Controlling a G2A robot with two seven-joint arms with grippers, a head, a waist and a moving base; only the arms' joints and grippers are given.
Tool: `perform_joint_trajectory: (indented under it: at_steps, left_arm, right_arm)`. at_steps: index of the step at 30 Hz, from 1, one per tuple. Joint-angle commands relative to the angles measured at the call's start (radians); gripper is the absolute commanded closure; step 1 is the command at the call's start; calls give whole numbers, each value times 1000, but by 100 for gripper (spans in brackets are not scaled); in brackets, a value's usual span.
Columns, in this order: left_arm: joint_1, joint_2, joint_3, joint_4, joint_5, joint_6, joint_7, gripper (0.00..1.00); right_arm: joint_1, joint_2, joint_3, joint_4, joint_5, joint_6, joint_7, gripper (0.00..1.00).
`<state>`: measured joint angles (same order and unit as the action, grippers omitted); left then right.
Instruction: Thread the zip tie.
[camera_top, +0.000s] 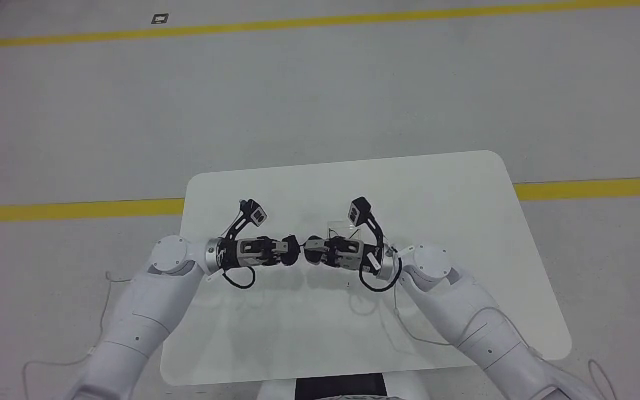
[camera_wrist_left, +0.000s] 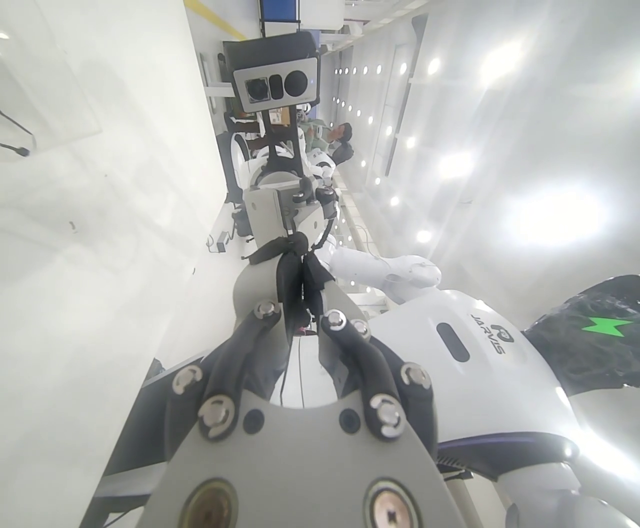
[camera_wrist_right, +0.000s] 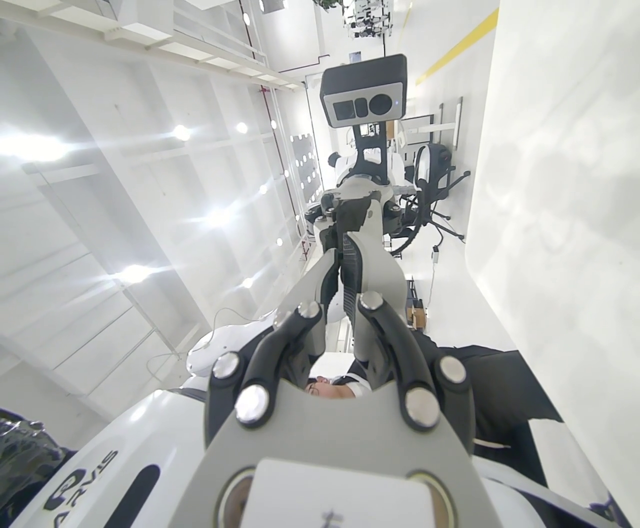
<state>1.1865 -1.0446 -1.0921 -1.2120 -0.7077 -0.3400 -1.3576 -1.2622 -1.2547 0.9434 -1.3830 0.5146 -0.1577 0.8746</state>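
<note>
- Zip tie, top view: too thin to make out. The left gripper comes in from the left and the right gripper from the right. They point tip to tip above the middle of the white table, almost touching. Their dark tips hide whatever lies between them, and the spread of either pair of fingers cannot be judged from this height.
- Left wrist view: the left gripper has its black-covered fingers drawn together to a thin slit. A dark line runs down that slit, but I cannot tell whether it is the tie or only the gap. The right gripper sits just beyond, its tips against the left one's. On the table lies a clear sheet carrying a thin black strand with a small block at its end. The strand is cut off at the picture's edge, and I cannot tell whether it is a tie.
- Right wrist view: the right gripper has its fingers pressed close, one ribbed black pad facing the camera. Anything pinched between them is hidden. The left gripper stands just beyond, tip to tip.
</note>
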Motion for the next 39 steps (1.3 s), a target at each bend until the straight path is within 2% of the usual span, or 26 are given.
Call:
perform_joint_trajectory:
  at_steps: [1, 9, 17, 23, 24, 25, 26, 33, 39]
  left_arm:
    - [-1, 0, 0, 0, 0, 0, 1, 95]
    - [-4, 0, 0, 0, -2, 0, 1, 91]
    - [-6, 1, 2, 1, 0, 0, 1, 100]
    - [-8, 1, 6, 3, -1, 0, 1, 100]
    - [-8, 1, 6, 3, -1, 0, 1, 100]
    - [-8, 1, 5, 4, -1, 0, 1, 100]
    - [-8, 2, 4, 4, -2, 0, 1, 100]
    - [3, 8, -34, -2, -11, 0, -4, 100]
    - [26, 11, -65, -23, -28, 0, -16, 100]
  right_arm:
    - [0, 0, 0, 0, -1, 0, 2, 100]
    - [2, 0, -1, 0, -7, 4, 6, 100]
    - [3, 0, -3, 0, -9, 4, 10, 100]
    - [3, -1, -2, 0, -9, 5, 9, 100]
    - [3, -1, -2, 1, -8, 5, 9, 92]
    - [1, -1, -1, 2, -2, 5, 8, 17]
    - [0, -1, 1, 3, 4, 4, 6, 0]
    - [-9, 5, 33, 20, 14, -8, -2, 0]
    - [-26, 15, 66, 24, -27, -28, -28, 0]
